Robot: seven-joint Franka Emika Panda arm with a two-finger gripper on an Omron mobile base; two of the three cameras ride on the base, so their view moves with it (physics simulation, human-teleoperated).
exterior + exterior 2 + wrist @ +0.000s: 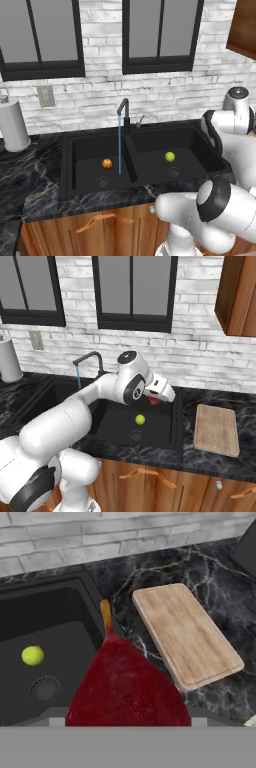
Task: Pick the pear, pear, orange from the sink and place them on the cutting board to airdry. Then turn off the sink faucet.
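Note:
My gripper (156, 398) is shut on the dark red pear (153, 402) and holds it in the air above the right basin of the black sink (176, 421). In the hand view this pear (127, 687) hides the fingertips, its stem pointing up. The yellow-green pear (170, 156) lies in the right basin near the drain. The orange (106, 163) rests in the left basin. The tan cutting board (216, 429) lies bare on the counter to the right of the sink. Water runs from the black faucet (123, 112) into the left basin.
A paper towel roll (12, 125) stands on the dark marble counter at the far left. A brick wall with two windows rises behind the sink. A wooden upper cabinet (237, 296) hangs above the board.

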